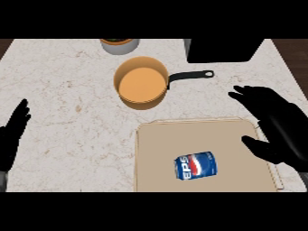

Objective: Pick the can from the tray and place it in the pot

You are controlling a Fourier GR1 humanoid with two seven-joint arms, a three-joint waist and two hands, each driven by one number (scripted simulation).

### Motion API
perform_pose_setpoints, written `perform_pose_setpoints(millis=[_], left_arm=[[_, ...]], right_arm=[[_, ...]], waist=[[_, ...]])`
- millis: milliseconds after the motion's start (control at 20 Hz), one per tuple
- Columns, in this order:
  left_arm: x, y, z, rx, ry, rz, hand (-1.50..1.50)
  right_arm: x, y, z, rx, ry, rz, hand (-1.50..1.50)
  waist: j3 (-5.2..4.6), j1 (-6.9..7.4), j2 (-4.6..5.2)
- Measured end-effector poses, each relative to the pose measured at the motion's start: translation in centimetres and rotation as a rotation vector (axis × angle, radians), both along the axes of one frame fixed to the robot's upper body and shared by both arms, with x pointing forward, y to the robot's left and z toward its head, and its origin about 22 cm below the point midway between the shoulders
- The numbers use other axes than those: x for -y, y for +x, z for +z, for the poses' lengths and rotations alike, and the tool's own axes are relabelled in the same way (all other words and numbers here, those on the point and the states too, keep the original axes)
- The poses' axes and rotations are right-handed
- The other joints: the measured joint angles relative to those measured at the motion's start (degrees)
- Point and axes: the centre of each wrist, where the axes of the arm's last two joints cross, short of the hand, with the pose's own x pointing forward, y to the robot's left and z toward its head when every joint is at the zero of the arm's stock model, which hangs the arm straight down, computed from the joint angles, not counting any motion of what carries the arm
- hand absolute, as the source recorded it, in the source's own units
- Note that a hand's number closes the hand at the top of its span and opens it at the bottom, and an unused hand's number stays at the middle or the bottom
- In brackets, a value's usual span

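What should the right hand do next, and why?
Probably move the right hand left and down toward the can: the hand is open over the tray's right edge, and the can lies on its side, untouched.

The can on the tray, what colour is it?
The lying blue can has a red-and-white logo, seen in the head view.

can [197, 167] on tray [183, 135], pot [142, 82] behind tray

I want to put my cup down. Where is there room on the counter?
The widest bare patch is left of the pot and tray, ahead of the left hand. A smaller strip lies between pot and tray. The right side is crowded: the right hand hangs over the tray's edge, near the can.
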Motion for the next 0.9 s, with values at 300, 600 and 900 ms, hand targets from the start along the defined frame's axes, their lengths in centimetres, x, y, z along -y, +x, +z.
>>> perform_pose_setpoints(millis=[300, 600, 900], left_arm=[[0.8, -0.1, 0.7, 0.023, -0.003, -0.020, 0.00], [2.1, 0.1, 0.8, 0.040, 0.002, -0.051, 0.00], [2.4, 0.0, 1.3, 0.039, -0.002, -0.064, 0.00]], right_arm=[[-4.0, -5.2, 1.5, -0.061, -0.159, -0.060, -1.50], [-8.7, -6.3, 1.5, -0.197, -0.307, -0.148, -1.50], [-11.2, -4.6, -1.3, -0.376, -0.474, -0.193, -1.50]], waist=[[0.10, 1.16, 0.90], [0.09, 2.75, 1.55], [0.01, 3.70, 1.76]])
